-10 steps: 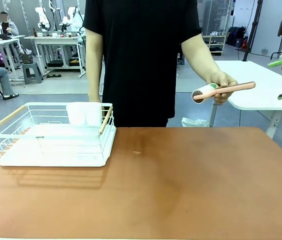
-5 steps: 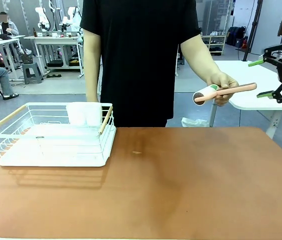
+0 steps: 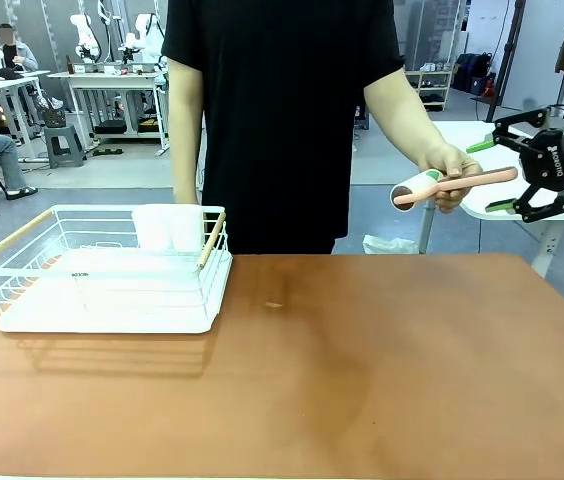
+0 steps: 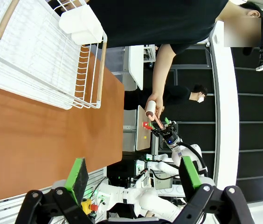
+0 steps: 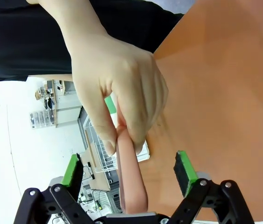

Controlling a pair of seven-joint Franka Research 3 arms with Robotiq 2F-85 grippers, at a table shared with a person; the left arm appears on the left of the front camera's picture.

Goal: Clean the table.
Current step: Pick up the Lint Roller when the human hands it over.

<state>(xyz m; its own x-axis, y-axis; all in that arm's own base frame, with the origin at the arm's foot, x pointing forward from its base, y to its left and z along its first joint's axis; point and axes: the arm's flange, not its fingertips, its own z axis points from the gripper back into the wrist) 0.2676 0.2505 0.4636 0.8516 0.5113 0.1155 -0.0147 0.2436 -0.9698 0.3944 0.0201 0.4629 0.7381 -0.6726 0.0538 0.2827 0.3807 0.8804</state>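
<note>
- The table (image 3: 362, 380), reddish-brown, spreads across the foreground.
- A white wire rack (image 3: 92, 300) sits on the table's left part.
- A person's hand (image 3: 449, 165), raised beyond the table's far right edge, holds a pink lint roller (image 3: 414, 188).
- The right gripper (image 3: 492, 177), jaws apart, straddles the roller's handle end.
- The left gripper (image 4: 134, 172) hangs over the table, jaws apart.

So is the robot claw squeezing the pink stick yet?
No, the right gripper is open, its jaws apart on either side of the pink handle, which the person's hand holds.

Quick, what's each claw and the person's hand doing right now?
Left claw: open, empty.
Right claw: open, straddling the handle of the lint roller.
Person's hand: holding the lint roller.
</note>
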